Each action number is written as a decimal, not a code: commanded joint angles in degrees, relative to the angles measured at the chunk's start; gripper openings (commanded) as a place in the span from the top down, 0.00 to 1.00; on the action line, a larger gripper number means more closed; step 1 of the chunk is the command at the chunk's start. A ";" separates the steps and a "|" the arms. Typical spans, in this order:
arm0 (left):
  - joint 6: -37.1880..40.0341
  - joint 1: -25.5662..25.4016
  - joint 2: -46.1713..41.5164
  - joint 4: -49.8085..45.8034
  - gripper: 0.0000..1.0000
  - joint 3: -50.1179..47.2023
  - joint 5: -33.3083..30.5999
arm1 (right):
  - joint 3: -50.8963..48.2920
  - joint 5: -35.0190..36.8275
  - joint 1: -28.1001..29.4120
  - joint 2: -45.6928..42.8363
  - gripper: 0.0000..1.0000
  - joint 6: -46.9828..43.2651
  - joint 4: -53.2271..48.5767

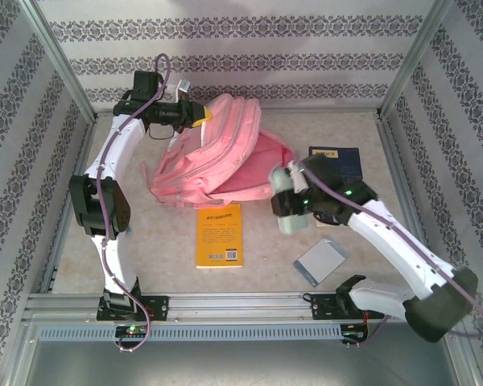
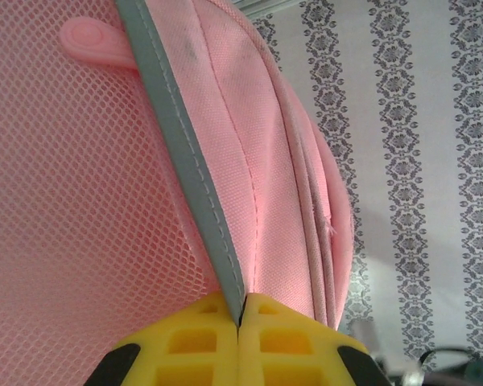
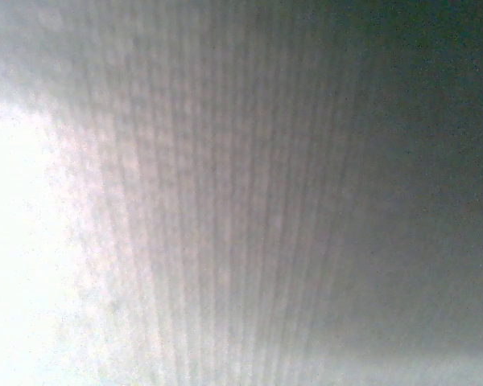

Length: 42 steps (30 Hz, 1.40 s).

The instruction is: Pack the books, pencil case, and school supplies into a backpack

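Backpack (image 2: pixel 290 201) trim sits clamped in left gripper (image 2: pixel 240 315).

My left fingers (image 2: pixel 185 354) are yellow moulded plastic, matt, with square hollows. The backpack (image 2: pixel 290 161) pinched between them is pink woven cloth, finely grained and dull. Its left panel is open mesh (image 2: pixel 72 209), edged by a grey woven tape (image 2: pixel 189 173) with a stitched seam, and the zip pull (image 2: pixel 92 39) looks like smooth soft rubber. The table (image 1: pixel 161 241) has a pale, speckled, stone-like matt top. On it the yellow book (image 1: pixel 218 235) has a paper cover with a slight sheen, the navy book (image 1: pixel 338 161) a duller one, and the grey-blue pad (image 1: pixel 321 262) looks smooth. My arms (image 1: pixel 386 233) are glossy white plastic shells, and the near rail (image 1: pixel 241 304) is bare pale metal
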 commanded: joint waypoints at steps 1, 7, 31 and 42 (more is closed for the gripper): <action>-0.73 -0.56 -6.27 7.24 1.00 1.74 6.75 | -1.03 -10.15 -6.63 1.77 0.35 9.97 10.51; -1.47 -2.17 -6.65 10.03 1.00 1.61 9.04 | 1.84 -12.90 -12.13 11.90 0.36 23.86 26.24; -0.88 -3.22 -2.96 9.20 1.00 3.72 9.58 | 26.92 -5.86 1.30 51.82 0.02 35.82 40.78; -0.14 -2.12 -2.32 7.06 1.00 4.19 7.75 | 25.13 -4.59 0.65 46.74 0.02 29.89 38.84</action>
